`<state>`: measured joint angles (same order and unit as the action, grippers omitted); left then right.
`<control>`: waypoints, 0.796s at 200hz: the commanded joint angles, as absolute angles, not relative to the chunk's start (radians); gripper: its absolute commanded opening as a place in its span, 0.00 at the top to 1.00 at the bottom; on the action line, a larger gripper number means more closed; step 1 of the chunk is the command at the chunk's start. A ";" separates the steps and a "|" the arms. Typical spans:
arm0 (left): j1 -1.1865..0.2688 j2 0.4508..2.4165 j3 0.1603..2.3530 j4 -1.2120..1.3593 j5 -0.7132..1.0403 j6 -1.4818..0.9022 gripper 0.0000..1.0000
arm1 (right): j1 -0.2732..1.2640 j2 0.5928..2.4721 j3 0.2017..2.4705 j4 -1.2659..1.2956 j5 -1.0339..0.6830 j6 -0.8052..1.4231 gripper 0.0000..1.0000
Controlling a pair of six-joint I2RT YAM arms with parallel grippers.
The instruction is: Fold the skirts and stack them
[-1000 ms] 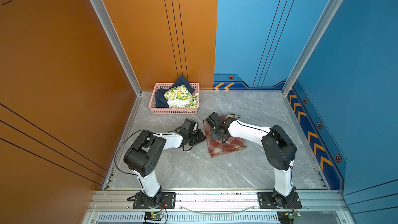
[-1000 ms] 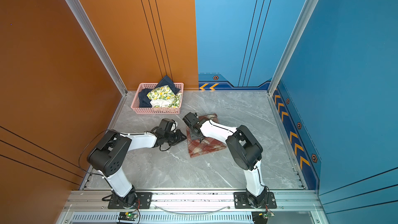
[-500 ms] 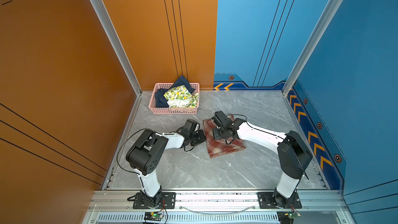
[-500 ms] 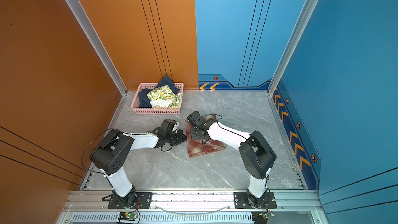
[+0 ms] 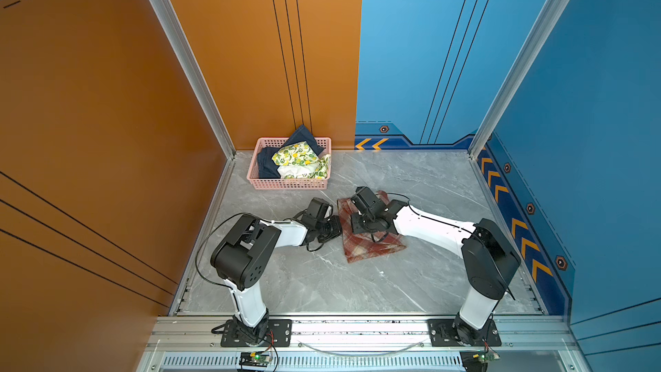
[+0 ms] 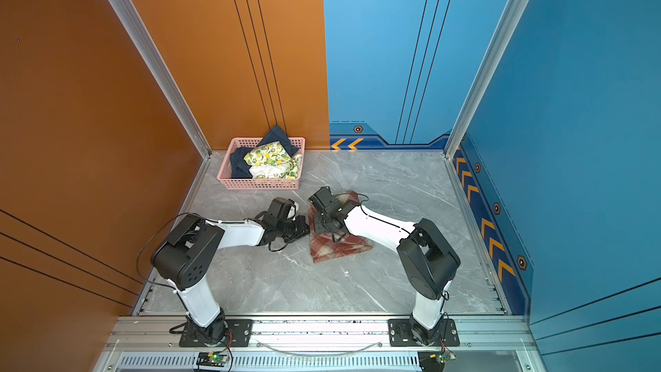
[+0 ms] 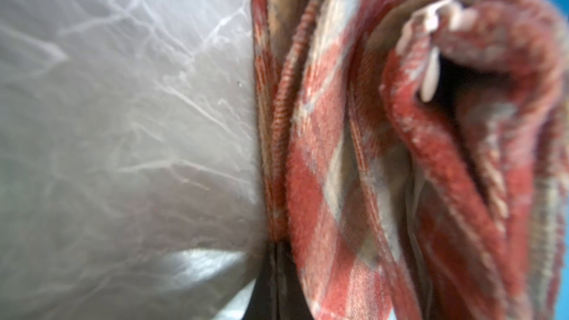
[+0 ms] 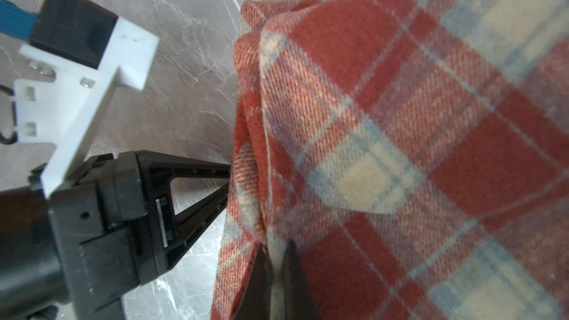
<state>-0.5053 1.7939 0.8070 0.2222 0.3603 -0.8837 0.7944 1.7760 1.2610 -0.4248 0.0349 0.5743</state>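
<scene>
Centrally on the bench (image 5: 322,280), a little toward its far edge, lies the plaid skirt (image 5: 368,245), rust-red and cream. It is doubled into a rough four-sided shape, and its stacked layers show edge-on in the left wrist view. The left gripper (image 8: 228,177) comes in low from the side, its jaws pressed together on the outermost layers of the skirt's left edge. The right gripper (image 8: 275,247) reaches over the cloth from the opposite side, its jaws closed on a raised ridge of fabric just beside that hold. Two pinches set close together on one border suggest that the edge is meant to rise evenly and travel across as a straight fold. The thick woolly weave probably calls for both holds, since loose layers could slide apart. The lemon-print skirt (image 5: 297,159) lies crumpled on top of the denim skirt (image 5: 266,168) inside the pink basket (image 5: 286,184), which stands in the far left corner of the bench. Both seem parked there to keep the folding area free. With one garment partly folded and two not yet folded, the task appears to be at an early stage.
</scene>
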 commanded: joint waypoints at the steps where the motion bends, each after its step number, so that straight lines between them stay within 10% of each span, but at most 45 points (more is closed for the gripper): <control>1: -0.522 1.844 0.788 0.120 0.337 -0.879 1.00 | 0.816 1.751 1.259 -0.382 0.002 0.608 1.00; 111: -0.504 1.815 0.754 0.114 0.332 -0.876 1.00 | 0.834 1.825 1.220 -0.303 -0.036 0.664 1.00; 159: -0.445 1.722 0.711 0.066 0.321 -0.873 0.99 | 0.831 1.795 1.221 -0.321 -0.003 0.653 0.46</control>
